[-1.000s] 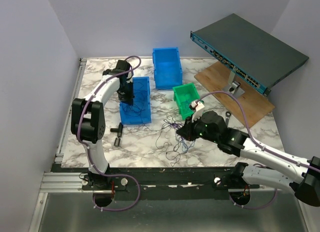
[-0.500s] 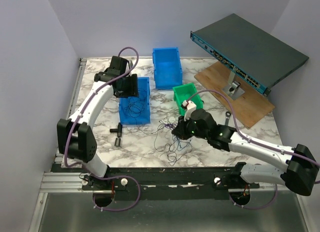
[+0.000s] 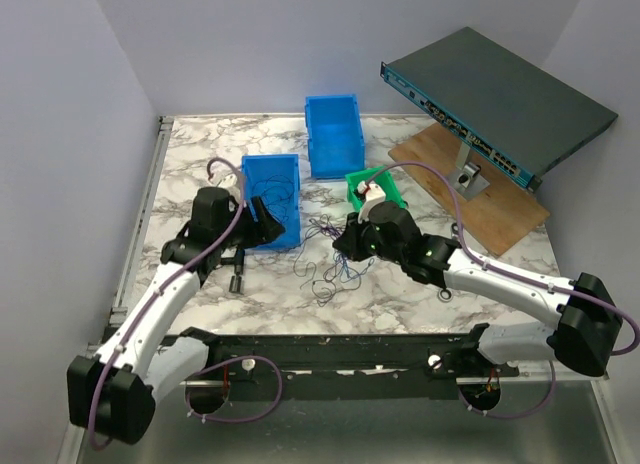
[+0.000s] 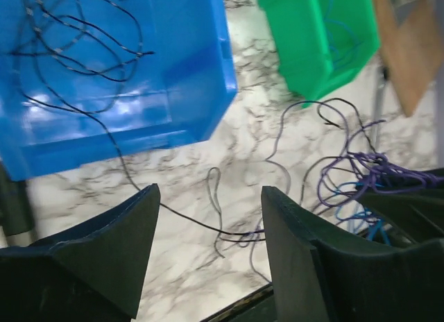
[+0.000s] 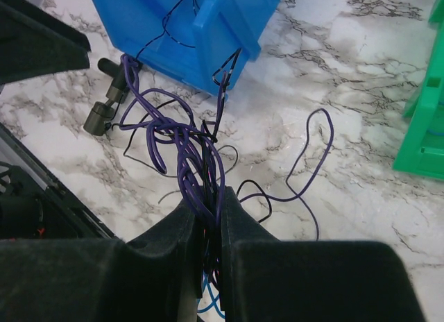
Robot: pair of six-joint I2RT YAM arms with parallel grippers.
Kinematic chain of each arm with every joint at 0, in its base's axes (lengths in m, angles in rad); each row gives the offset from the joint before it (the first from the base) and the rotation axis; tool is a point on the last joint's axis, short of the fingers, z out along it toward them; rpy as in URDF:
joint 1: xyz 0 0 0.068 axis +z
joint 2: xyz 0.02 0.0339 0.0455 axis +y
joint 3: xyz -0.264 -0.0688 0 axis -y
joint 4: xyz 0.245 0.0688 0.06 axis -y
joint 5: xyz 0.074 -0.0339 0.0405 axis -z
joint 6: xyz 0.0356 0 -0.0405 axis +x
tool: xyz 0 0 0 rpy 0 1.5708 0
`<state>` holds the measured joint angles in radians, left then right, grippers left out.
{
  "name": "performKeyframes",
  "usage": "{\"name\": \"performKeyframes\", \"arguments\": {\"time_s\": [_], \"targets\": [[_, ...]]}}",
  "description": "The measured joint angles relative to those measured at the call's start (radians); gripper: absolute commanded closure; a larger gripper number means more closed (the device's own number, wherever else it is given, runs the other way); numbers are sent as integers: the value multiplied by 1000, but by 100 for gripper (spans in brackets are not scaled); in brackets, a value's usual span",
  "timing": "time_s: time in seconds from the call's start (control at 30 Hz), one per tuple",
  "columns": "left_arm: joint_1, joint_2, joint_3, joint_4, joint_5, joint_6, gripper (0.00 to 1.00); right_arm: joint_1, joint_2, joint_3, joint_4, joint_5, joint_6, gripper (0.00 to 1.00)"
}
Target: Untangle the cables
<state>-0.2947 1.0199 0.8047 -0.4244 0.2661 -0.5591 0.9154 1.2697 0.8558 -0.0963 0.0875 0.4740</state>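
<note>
Left wrist: wide and empty at left gripper point(image 4: 208, 196), cables point(image 4: 370, 167) off at three o'clock. Pinched tight in right gripper point(image 5: 208, 200), the nearer arm.

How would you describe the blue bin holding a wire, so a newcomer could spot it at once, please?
On the marble table, look left of the green bin. There the nearer blue bin is the one: a thin dark wire loops inside it, while the other blue bin stands farther back.
</note>
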Motion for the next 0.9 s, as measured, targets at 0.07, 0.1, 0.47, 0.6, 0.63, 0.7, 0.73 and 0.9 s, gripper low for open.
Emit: {"name": "performKeyframes", "arguments": {"time_s": [0.07,0.1,0.47,0.6,0.63,0.7,0.73,0.9], "targets": [[0,-72,-98,88,37,-92,32,0,0,0,3,2,5,99],[0,-105,-149,134,48,-133,30,0,0,0,7,2,6,99],[0,-282,-407,296,14,-694,28,0,0,0,32,5,9,99],[0,-255,-431,337,-5,-791,33,0,0,0,36,5,9,99],[0,-237,-437,357,-6,-811,38,0,0,0,36,5,9,99],[-2,-199,-444,388,-6,-844,49,0,0,0,36,5,9,99],[-5,-181,-446,405,-8,-862,63,0,0,0,37,4,9,99],[-30,-119,-449,476,-25,-901,100,0,0,-5,45,4,15,99]]}}
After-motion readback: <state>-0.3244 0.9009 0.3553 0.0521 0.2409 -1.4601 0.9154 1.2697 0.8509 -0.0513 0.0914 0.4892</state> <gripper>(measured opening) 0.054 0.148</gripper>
